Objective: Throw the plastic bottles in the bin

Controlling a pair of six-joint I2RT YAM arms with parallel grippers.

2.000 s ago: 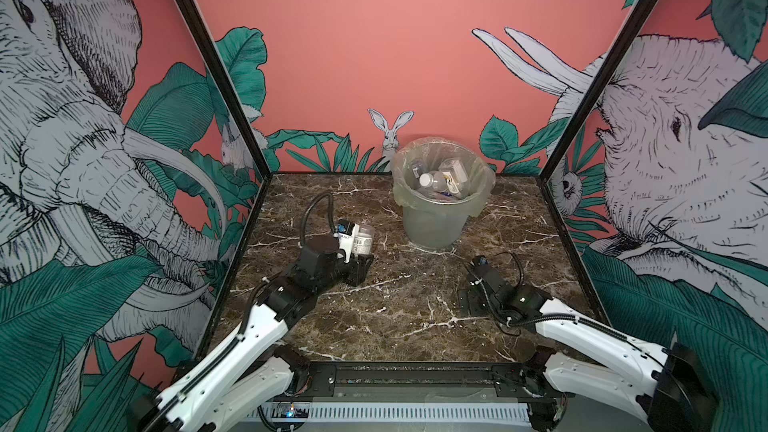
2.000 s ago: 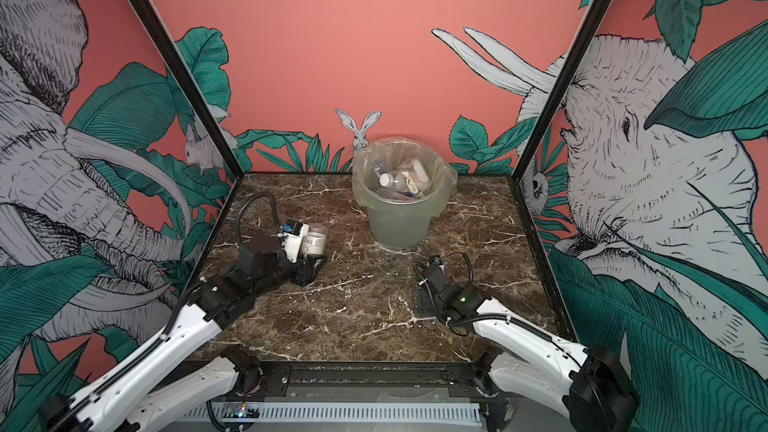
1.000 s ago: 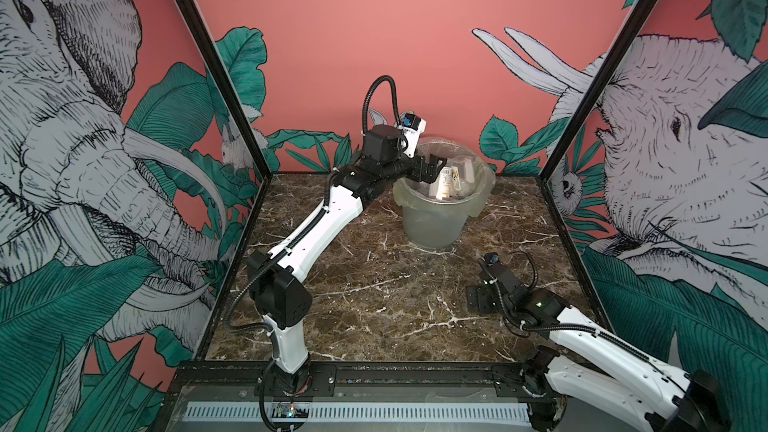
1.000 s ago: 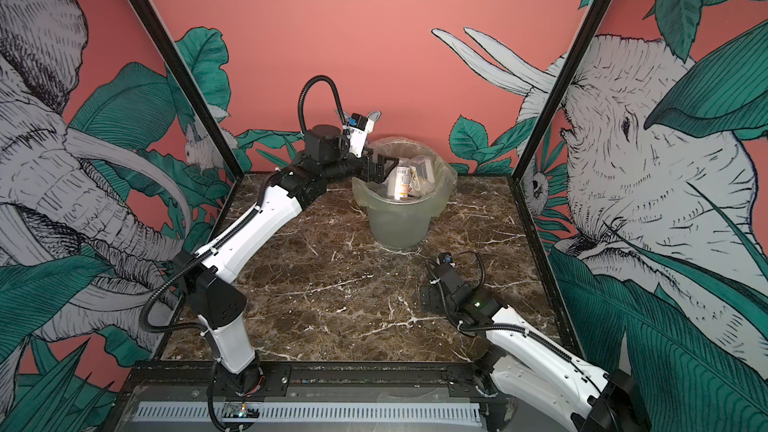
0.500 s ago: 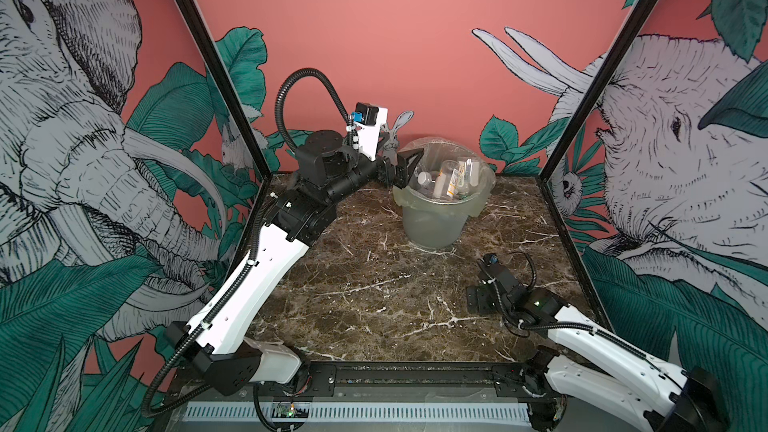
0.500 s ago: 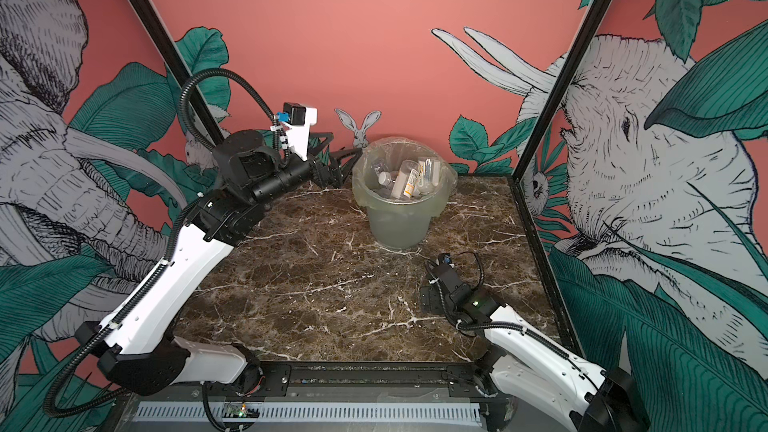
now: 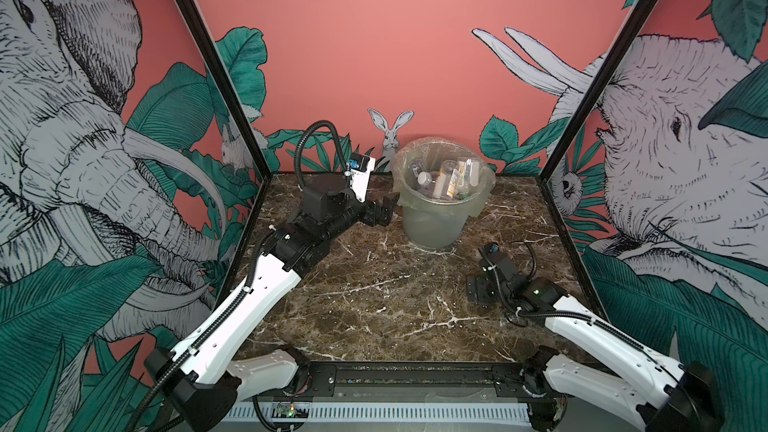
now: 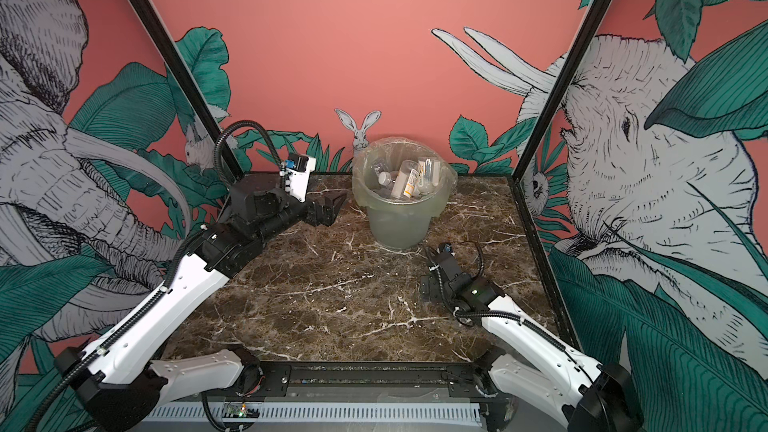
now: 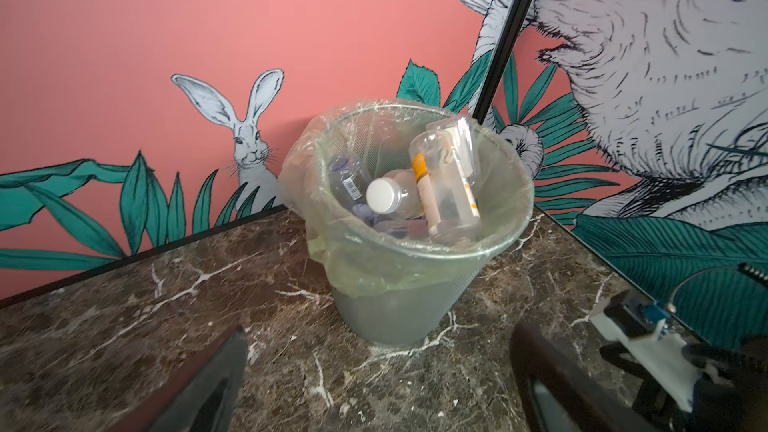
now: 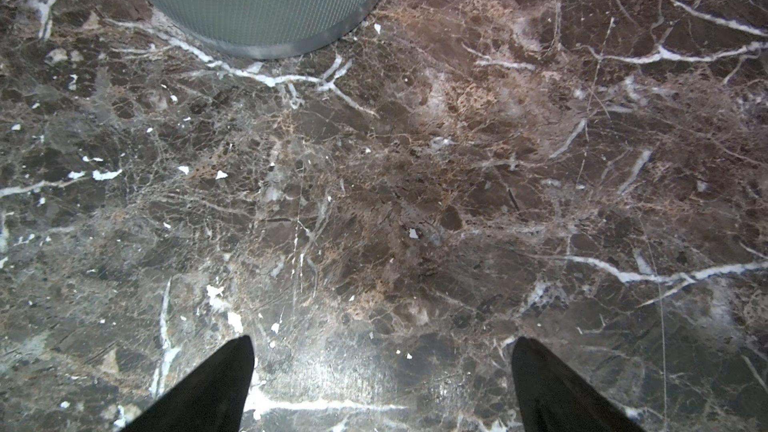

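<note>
While both pairs of jaws stand spread wide and grip nothing, the small clear plastic bottles (image 7: 442, 178) lie heaped inside the round pale grey-green translucent plastic bin (image 7: 436, 226). The bin is lined with a thin clear bag (image 9: 299, 168) and stands toward the back of the dark brown marble worktop (image 7: 386, 305). One white-capped bottle (image 9: 381, 196) lies on top of the heap, and an orange-labelled bottle (image 9: 449, 184) leans against the bin's wall.

In both top views the left jaws hang above the worktop just beside the bin's left wall, below its rim, pointing at it. The left wrist view shows the bin beyond their black fingertips (image 9: 216, 384).

The right jaws sit low over the worktop, nearer the front and to the right of the bin, apart from it. Bare marble shows between their fingertips (image 10: 216, 384), with the bin's base farther on.
</note>
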